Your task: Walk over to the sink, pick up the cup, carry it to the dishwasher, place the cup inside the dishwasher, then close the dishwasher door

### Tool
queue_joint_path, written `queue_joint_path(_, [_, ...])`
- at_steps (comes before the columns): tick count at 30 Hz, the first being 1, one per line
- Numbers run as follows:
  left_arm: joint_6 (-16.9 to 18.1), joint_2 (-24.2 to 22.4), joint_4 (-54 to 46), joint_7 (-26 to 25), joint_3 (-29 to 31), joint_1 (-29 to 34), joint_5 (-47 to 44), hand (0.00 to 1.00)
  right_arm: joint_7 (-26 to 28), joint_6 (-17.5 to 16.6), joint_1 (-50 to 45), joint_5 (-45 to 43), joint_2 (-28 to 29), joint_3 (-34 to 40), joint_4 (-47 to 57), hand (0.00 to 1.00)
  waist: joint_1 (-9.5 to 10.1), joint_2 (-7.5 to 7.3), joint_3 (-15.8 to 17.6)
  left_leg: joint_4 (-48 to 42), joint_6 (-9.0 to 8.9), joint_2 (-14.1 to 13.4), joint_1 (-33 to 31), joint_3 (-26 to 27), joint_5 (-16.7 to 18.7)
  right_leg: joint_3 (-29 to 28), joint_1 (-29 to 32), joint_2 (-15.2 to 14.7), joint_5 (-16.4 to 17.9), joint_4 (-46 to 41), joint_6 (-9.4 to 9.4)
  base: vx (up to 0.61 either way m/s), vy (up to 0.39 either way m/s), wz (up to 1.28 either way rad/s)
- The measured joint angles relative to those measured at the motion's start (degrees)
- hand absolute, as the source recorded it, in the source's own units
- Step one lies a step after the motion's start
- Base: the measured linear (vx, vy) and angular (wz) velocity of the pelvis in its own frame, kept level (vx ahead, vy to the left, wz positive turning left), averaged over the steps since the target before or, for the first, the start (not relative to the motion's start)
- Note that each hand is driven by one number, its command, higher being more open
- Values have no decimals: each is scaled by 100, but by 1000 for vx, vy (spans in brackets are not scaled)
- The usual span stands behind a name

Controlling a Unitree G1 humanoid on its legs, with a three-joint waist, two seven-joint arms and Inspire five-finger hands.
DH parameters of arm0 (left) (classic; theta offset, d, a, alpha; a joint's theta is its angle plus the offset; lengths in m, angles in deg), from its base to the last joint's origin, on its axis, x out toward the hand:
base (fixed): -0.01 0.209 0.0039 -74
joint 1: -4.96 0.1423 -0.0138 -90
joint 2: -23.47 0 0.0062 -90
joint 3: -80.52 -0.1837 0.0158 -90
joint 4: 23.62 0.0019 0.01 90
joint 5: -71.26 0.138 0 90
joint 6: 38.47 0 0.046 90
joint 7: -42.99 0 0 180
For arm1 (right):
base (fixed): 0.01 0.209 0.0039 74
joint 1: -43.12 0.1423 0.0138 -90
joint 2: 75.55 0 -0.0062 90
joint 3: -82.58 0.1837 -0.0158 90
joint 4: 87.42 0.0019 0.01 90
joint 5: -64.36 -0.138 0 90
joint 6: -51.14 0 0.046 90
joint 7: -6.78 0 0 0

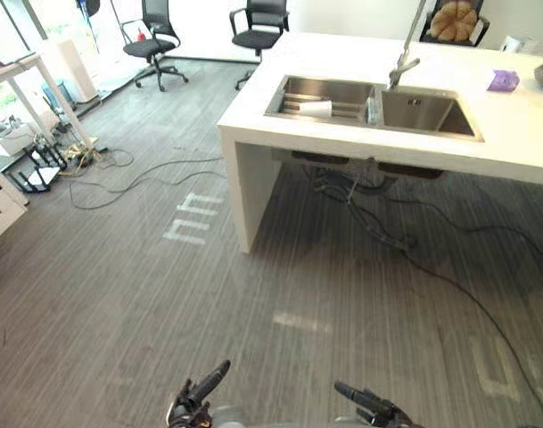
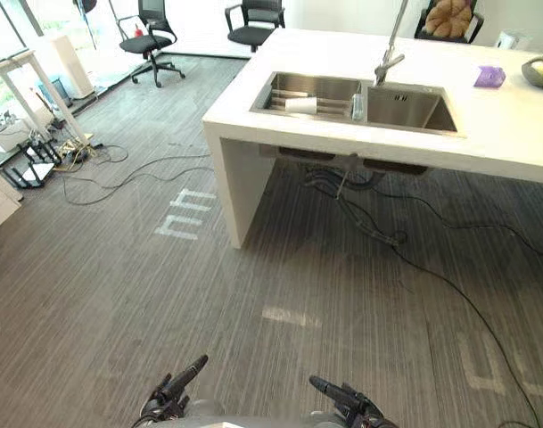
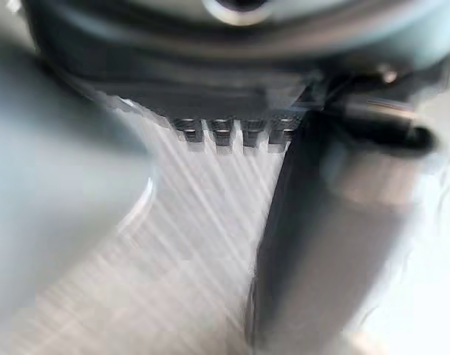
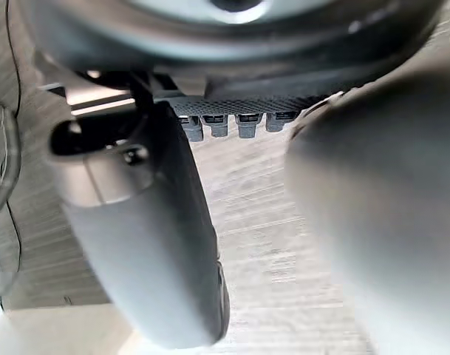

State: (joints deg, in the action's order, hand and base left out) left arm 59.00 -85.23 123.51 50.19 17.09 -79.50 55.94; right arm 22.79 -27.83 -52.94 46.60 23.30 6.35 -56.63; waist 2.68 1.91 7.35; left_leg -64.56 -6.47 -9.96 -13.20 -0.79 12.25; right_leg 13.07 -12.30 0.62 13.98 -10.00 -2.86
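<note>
Your cup [image 1: 315, 108] lies in the left basin of the sink [image 1: 431, 114], set in the white counter [image 1: 521, 134] well ahead of you. Your left hand [image 1: 200, 390] and right hand [image 1: 371, 404] hang low over the floor, fingers straight, holding nothing.

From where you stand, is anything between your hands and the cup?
Nothing stands on the grey striped floor between the left hand or right hand and the white counter; black cables lie beneath it. The white cup lies on its side in the steel sink's left basin, behind the counter's edge.
</note>
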Motion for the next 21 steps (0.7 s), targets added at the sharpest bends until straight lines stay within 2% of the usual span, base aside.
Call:
queue_joint_path(1, [90, 36, -106, 110, -189, 41, -54, 100, 38, -1, 4, 0, -13, -91, 29, 100, 43, -40, 25, 257, 129, 37, -226, 182, 123, -67, -161, -42, -4, 127, 8, 583, 31, -76])
queue_joint_path(2, [314, 60, -298, 288, -414, 74, -52, 100, 125, 2, 50, -6, -10, -88, 42, 100, 127, -77, 67, 992, 441, 46, -613, 615, 303, -214, -363, -145, 1, 231, 28, 616, 110, -77])
queue_joint_path(3, [589, 65, -431, 353, -553, 85, -41, 100, 235, 2, 71, -25, 29, -89, 103, 100, 184, -130, 102, 2032, 524, 129, -851, 912, 235, -327, -505, -293, 54, 236, 119, 863, 250, -103])
queue_joint_path(4, [912, 32, -617, 342, -712, 173, -38, 100, 359, -13, 58, -81, 83, -156, 234, 100, 240, -130, 104, 3437, 547, 250, -883, 894, -220, -514, -651, -406, 189, 207, 302, 703, 262, -100])
queue_joint_path(5, [1079, 9, -750, 308, -827, 247, -36, 100, 401, -40, 56, -120, 114, -269, 289, 100, 300, -66, 71, 3896, 551, 256, -842, 854, -886, -680, -736, -411, 324, 204, 325, 727, 322, -103])
queue_joint_path(6, [1379, 83, -931, 96, -1096, 305, 113, 100, 414, -74, 71, -115, 272, -492, 350, 100, 345, -207, 38, 3821, 584, 371, -782, 973, -1136, -970, -847, -595, 475, 202, 280, 488, 215, -58])
queue_joint_path(7, [1515, 128, -1048, -50, -1260, 278, 231, 100, 472, -75, 63, -107, 348, -655, 410, 100, 308, -310, -3, 3833, 589, 461, -787, 1005, -1055, -1180, -806, -600, 473, 144, 272, 487, 189, -18])
queue_joint_path(8, [1783, 167, -1452, -402, -1675, 209, 658, 100, 623, -95, 70, -23, 465, -855, 462, 100, 299, -440, -13, 3774, 646, 605, -816, 1021, -900, -1468, -725, -523, 368, 36, 313, 424, 97, 18])
queue_joint_path(9, [1910, 186, -1766, -630, -1918, 214, 977, 100, 664, -94, 115, 18, 508, -944, 461, 100, 331, -471, -12, 3691, 716, 655, -844, 1029, -810, -1473, -704, -512, 308, 30, 304, 480, 100, 15])
queue_joint_path(10, [2022, 297, -2719, -1029, -2556, 237, 1536, 100, 681, -94, 188, 128, 563, -1082, 452, 100, 397, -415, 17, 3414, 866, 696, -877, 1081, -619, -1452, -741, -578, 159, -37, 250, 541, 143, 2])
queue_joint_path(12, [2080, 449, -3823, -1391, -2994, 234, 2243, 100, 675, 1, 225, 197, 574, -1078, 422, 100, 412, -350, 5, 3234, 988, 703, -765, 1126, -451, -1666, -744, -636, -47, -283, 277, 476, 155, -9])
queue_joint_path(13, [2125, 671, -4925, -1545, -3233, 131, 2656, 100, 645, 83, 291, 259, 590, -1053, 369, 100, 368, -356, 2, 3264, 1013, 673, -471, 1180, -374, -1841, -700, -620, -400, -712, 320, 417, 128, -21])
queue_joint_path(14, [2148, 792, -5287, -1595, -3309, 51, 2776, 100, 635, 111, 313, 325, 604, -1026, 359, 100, 345, -359, -2, 3254, 1013, 648, -357, 1199, -375, -1898, -666, -599, -605, -911, 317, 464, 131, -35])
queue_joint_path(15, [2243, 1009, -5917, -1614, -3347, -132, 2956, 100, 623, 143, 336, 429, 629, -997, 292, 100, 301, -366, -39, 3072, 1001, 594, -217, 1234, -368, -1920, -573, -570, -1048, -1338, 332, 250, 81, -28])
queue_joint_path(16, [2323, 1102, -6168, -1593, -3377, -239, 2986, 100, 606, 119, 329, 458, 661, -982, 227, 100, 275, -383, -84, 3192, 897, 715, -164, 1194, -249, -1912, -448, -614, -1214, -1611, 484, 263, 113, -44])
queue_joint_path(17, [2497, 1167, -6612, -1536, -3413, -421, 2971, 100, 599, 117, 290, 600, 596, -962, 142, 100, 213, -439, -360, 3968, 992, 856, 235, 1120, -175, -1907, -25, -687, -1556, -2420, 999, 251, 109, -45])
queue_joint_path(18, [2668, 1260, -6907, -1501, -3437, -617, 2889, 100, 535, 16, 277, 770, 620, -920, 10, 100, 159, -620, -404, 4315, 1022, 1114, 631, 1261, -160, -1901, 499, -988, -2217, -3502, 1449, 270, 97, -52])
queue_joint_path(19, [2710, 1279, -7032, -1513, -3419, -688, 2888, 100, 531, -28, 311, 827, 620, -876, 39, 100, 115, -645, -393, 4425, 1021, 1174, 806, 1339, -128, -1806, 832, -1144, -2279, -4138, 1384, 306, 84, -40])
queue_joint_path(20, [2812, 1256, -7114, -1613, -3414, -780, 2967, 100, 536, -116, 332, 826, 603, -816, 188, 100, 9, -600, -352, 4618, 988, 1227, 1192, 1405, -86, -1478, 1376, -1333, -1951, -5125, 907, 321, 96, -29])
queue_joint_path(21, [2832, 1240, -7116, -1689, -3441, -818, 3126, 100, 521, -218, 340, 824, 584, -787, 300, 100, -88, -510, -301, 4902, 978, 1199, 1641, 1427, -86, -1109, 1697, -1387, -1516, -5469, 619, 322, 96, -17])
